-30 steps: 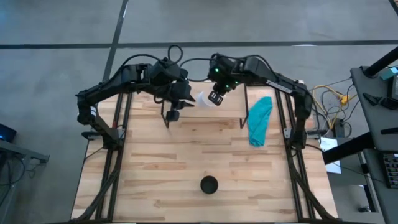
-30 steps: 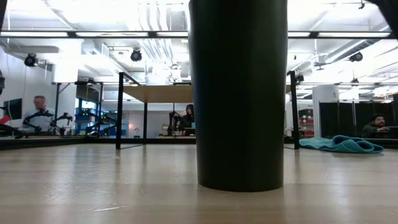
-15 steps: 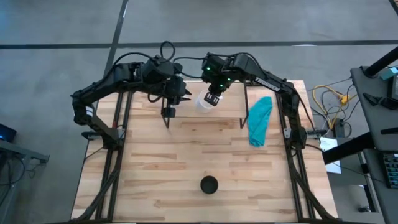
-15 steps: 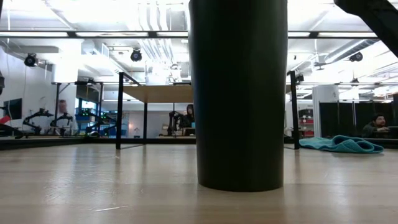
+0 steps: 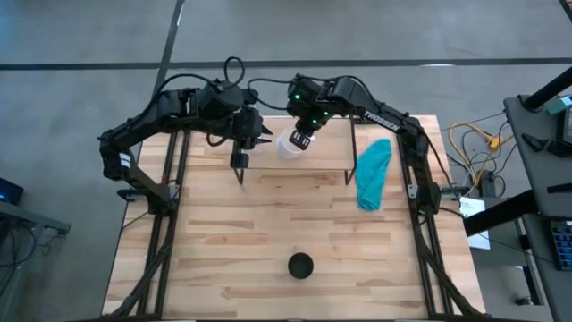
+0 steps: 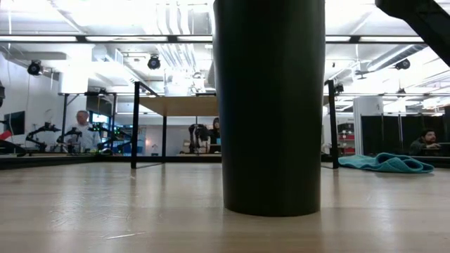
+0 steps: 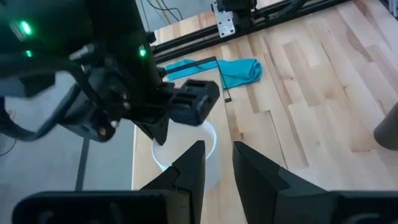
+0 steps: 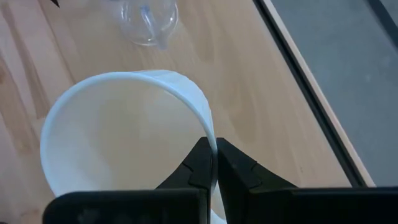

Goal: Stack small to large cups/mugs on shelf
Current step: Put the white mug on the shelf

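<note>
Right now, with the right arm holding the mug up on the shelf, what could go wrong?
The right tool pinches only the mug rim, so the mug could tilt or slip. The glass cup sits close ahead on the shelf; a careless move could knock it. The left tool hovers close by, so the arms could collide.

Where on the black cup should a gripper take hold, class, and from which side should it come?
The black cup stands upright and alone on the table, a plain cylinder with no visible handle. Probably best to come down from above and close the fingers across its upper wall, or over the rim; nothing nearby blocks either arm.
</note>
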Motion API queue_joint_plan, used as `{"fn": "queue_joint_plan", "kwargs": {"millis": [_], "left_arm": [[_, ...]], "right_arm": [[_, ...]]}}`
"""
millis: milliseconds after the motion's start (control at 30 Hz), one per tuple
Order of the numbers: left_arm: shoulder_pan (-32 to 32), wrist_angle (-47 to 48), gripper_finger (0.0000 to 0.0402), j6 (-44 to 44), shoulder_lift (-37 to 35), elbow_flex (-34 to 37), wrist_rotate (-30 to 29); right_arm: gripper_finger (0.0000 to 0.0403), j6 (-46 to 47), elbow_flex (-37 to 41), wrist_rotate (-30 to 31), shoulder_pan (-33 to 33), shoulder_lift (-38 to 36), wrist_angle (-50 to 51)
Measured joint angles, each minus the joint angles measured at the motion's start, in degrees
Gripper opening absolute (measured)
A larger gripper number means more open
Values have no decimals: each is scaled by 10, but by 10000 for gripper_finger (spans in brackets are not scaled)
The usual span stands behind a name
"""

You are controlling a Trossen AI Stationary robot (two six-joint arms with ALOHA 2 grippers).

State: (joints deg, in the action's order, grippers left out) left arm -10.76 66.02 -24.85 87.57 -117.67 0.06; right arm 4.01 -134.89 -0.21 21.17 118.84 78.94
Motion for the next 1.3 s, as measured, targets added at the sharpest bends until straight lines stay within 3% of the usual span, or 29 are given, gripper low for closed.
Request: {"fn": "queue_joint_plan", "kwargs": {"millis": [1300], "left_arm": [[0,5,68,3,0,0,2]], "right_arm": [[40,5,1,1,0,12,0]]}}
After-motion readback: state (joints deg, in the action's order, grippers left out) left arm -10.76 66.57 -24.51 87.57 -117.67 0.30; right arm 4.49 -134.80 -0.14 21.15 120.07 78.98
